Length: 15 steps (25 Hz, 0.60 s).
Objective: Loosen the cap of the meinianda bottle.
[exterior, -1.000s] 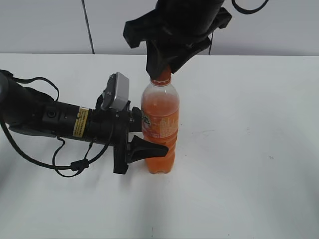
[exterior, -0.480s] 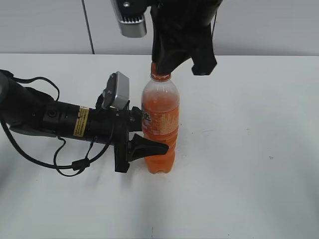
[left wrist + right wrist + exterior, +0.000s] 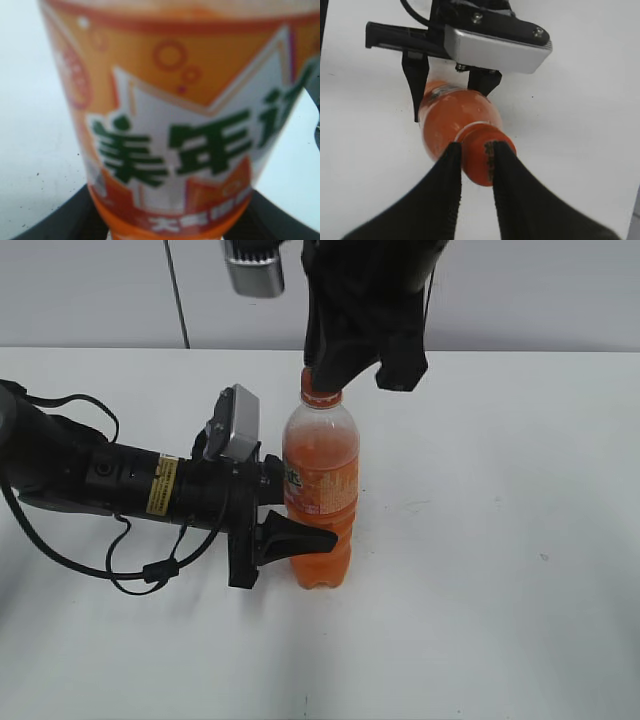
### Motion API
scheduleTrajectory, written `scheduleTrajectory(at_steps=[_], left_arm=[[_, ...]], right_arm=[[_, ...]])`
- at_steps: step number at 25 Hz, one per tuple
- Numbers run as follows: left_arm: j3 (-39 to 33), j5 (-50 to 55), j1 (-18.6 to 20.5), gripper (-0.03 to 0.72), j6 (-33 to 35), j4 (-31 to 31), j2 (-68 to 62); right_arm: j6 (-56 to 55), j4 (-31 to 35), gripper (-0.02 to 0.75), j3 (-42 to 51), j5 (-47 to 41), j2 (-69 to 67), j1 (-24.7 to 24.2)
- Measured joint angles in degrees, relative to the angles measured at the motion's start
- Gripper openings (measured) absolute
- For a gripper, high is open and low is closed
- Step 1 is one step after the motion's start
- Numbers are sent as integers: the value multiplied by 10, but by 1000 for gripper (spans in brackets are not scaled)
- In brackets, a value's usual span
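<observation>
Standing upright on the white table [image 3: 480,570]: the meinianda bottle [image 3: 321,490], clamped just below its label by the left gripper [image 3: 290,510]. Reaching down from above, the right gripper [image 3: 475,152], fingers [image 3: 449,165] narrowly parted and pressed against both sides of the orange cap [image 3: 482,160].

The meinianda bottle [image 3: 321,485] is clear glossy plastic with a smooth printed label [image 3: 185,135] on a matt white table [image 3: 480,540]
</observation>
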State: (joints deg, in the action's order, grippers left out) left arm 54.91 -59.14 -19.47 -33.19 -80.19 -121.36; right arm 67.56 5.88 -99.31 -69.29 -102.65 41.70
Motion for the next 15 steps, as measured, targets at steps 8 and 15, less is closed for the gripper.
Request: scheduleTrajectory(at_steps=[8,15], left_arm=[[0,-1,0,380,0,-1,0],[0,-1,0,380,0,-1,0]], right_arm=[[-249,41,454,0,-2,42,0],[-624,24,482,0,-3,47,0]])
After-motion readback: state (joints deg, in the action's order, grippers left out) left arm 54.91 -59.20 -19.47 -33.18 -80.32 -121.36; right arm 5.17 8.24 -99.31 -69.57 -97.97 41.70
